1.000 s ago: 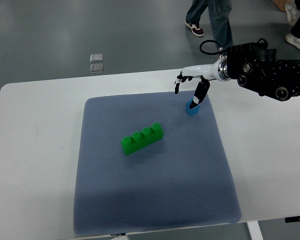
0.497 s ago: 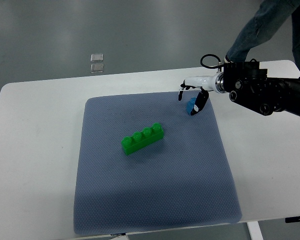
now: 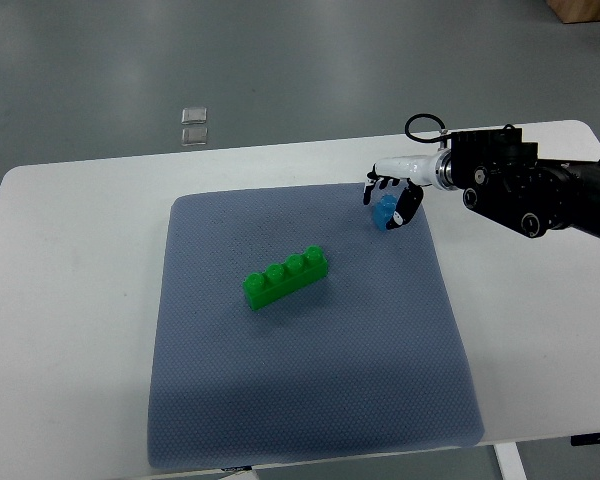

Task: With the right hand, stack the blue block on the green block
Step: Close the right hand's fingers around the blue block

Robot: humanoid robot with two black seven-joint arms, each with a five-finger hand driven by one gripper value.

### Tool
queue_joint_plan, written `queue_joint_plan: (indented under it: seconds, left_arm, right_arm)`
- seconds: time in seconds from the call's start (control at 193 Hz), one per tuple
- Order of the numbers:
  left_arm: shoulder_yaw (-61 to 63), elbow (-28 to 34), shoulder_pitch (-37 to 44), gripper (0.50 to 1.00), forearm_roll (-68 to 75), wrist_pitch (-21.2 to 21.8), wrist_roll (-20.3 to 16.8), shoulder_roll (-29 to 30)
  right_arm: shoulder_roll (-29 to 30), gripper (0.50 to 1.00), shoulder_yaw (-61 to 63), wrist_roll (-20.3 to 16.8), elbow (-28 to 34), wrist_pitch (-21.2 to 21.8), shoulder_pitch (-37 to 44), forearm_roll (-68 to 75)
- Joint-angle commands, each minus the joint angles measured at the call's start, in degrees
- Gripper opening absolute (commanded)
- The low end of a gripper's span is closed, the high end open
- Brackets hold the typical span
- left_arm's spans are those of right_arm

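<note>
Looking down at the far right corner of the blue-grey mat [image 3: 310, 380], you see the right hand [image 3: 395, 197] with its fingers [image 3: 411, 206] curled around the blue block [image 3: 384, 212]; the dark fingertips wrap its right side and top, and the block's left face shows clear of them. You cannot tell whether the block rests on the mat or is just lifted off it. Your right arm [image 3: 525, 190] comes in from the picture's right edge, lying over the white desk [image 3: 70, 300]. The green block [image 3: 285, 277], a long brick with 4 studs, lies near the middle of the mat, slanted with its right end farther from you, well apart from the hand, down and to the left of it. Bare mat lies between the 2 blocks. On the grey floor [image 3: 280, 60] beyond the desk you can see 2 small pale squares [image 3: 192, 125].
</note>
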Motion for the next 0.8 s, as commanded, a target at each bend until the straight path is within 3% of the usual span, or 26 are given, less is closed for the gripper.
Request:
queue_joint_plan:
  seconds: [0.0, 0.259, 0.534, 0.793]
  left_arm:
    - [0.0, 0.0, 0.0, 1.0, 0.0, 0.0, 0.0, 0.0]
    - [0.0, 0.0, 0.0, 1.0, 0.0, 0.0, 0.0, 0.0]
    - [0.0, 0.0, 0.1, 1.0, 0.0, 0.0, 0.0, 0.0]
    - [0.0, 0.0, 0.0, 1.0, 0.0, 0.0, 0.0, 0.0]
  right_arm:
    - [0.0, 0.801, -0.1, 0.2, 0.0, -0.2, -0.1, 0.0]
    - [0.0, 0.776, -0.2, 0.3, 0.0, -0.2, -0.2, -0.1]
    - [0.0, 0.695, -0.3, 1.0, 0.0, -0.2, -0.4, -0.2]
    - [-0.1, 0.682, -0.3, 1.6, 0.0, -0.2, -0.5, -0.2]
